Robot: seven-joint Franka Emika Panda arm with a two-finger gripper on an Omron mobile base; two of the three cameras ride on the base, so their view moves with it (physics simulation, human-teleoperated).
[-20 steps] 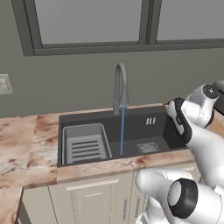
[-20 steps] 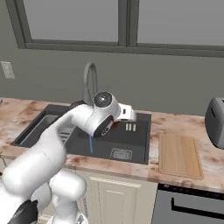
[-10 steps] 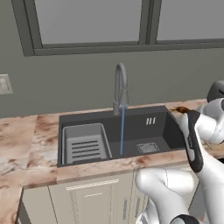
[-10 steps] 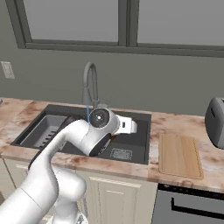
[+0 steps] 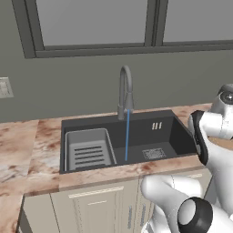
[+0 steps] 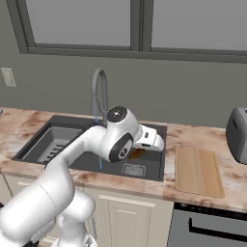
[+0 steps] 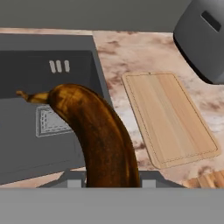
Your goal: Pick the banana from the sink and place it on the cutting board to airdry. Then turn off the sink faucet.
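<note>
pinching banana point(image 7: 103, 135) in hand point(image 6: 144, 144) | raised over right end of sink point(image 5: 182, 136), above the basin | cutting board point(image 6: 198, 171) on tabletop point(image 6: 193, 137) to the right | faucet point(image 5: 125, 91) running water

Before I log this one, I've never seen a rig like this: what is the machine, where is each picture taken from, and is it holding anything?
It is a white robot arm on a drivable base in a rendered kitchen. Two cameras sit on the base behind the arm, left and right; a third rides on the hand. The gripper is shut on the banana, dark brown, carried above the right end of the sink. The cutting board lies bare on the counter to the right, beside a grey toaster. Water is running from the sink faucet.
</note>
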